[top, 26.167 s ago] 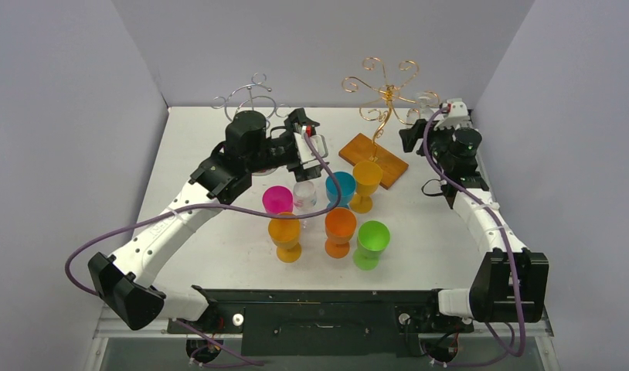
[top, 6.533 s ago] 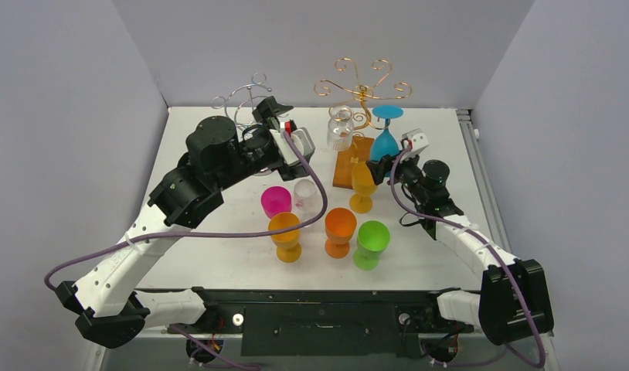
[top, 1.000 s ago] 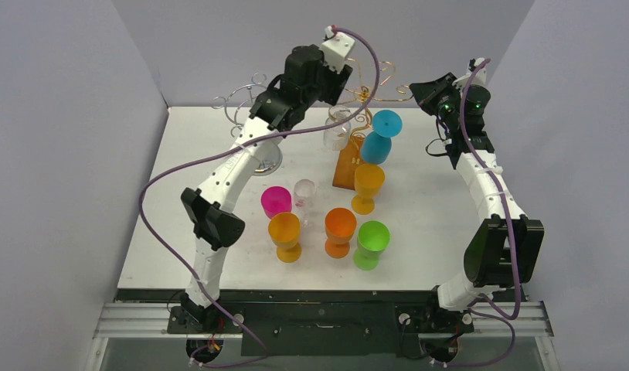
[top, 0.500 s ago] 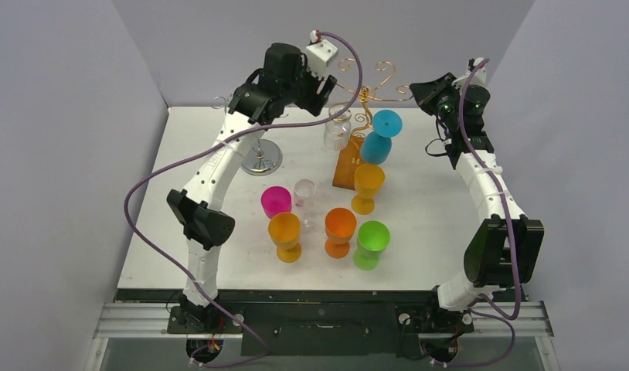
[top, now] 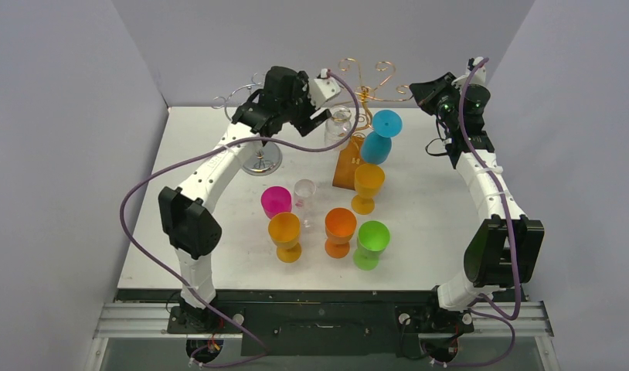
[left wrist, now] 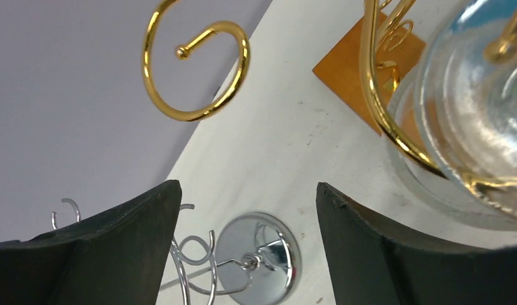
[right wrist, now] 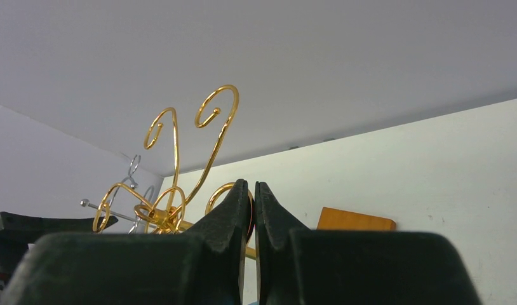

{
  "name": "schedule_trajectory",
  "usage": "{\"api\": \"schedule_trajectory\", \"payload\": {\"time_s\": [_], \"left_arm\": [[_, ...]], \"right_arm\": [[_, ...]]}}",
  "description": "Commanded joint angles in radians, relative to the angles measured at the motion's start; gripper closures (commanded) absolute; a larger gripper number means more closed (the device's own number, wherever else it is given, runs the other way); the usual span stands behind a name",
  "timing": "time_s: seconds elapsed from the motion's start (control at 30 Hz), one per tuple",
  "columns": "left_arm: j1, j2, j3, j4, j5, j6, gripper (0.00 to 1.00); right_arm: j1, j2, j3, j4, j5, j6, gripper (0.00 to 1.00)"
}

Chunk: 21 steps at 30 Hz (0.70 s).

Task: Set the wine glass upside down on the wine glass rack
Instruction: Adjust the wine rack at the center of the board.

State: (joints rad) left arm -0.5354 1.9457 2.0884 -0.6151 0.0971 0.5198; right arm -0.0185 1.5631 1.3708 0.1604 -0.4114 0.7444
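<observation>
From above, the left gripper [top: 310, 116] blurs into its dark wrist, just left of the clear wine glass [top: 338, 127]. That glass hangs upside down on the gold rack [top: 364, 79], beside a blue glass [top: 379, 139]. The right gripper [top: 419, 91] holds the rack's right side.

Left wrist: the fingers [left wrist: 116, 248] are spread wide and empty. The glass is cut off at the right, and a silver rack [left wrist: 259, 254] stands below.

Right wrist: the jaws are pressed together on an arm of the gold rack.
</observation>
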Motion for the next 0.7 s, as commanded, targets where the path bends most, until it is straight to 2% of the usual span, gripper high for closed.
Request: {"api": "schedule_trajectory", "payload": {"time_s": [0.0, 0.3, 0.5, 0.67], "left_arm": [[0.026, -0.111, -0.122, 0.325, 0.063, 0.274, 0.25], [0.057, -0.157, -0.27, 0.692, 0.214, 0.352, 0.34], [0.057, -0.18, -0.35, 0.707, 0.34, 0.535, 0.36], [0.06, -0.15, -0.313, 0.652, 0.396, 0.648, 0.35]], "right_arm": [[0.012, 0.0, 0.021, -0.051, -0.058, -0.014, 1.0], [0.012, 0.023, 0.034, -0.042, -0.085, -0.001, 1.0], [0.012, 0.028, 0.045, -0.041, -0.103, 0.004, 1.0], [0.012, 0.031, 0.053, -0.039, -0.117, 0.007, 1.0]]}}
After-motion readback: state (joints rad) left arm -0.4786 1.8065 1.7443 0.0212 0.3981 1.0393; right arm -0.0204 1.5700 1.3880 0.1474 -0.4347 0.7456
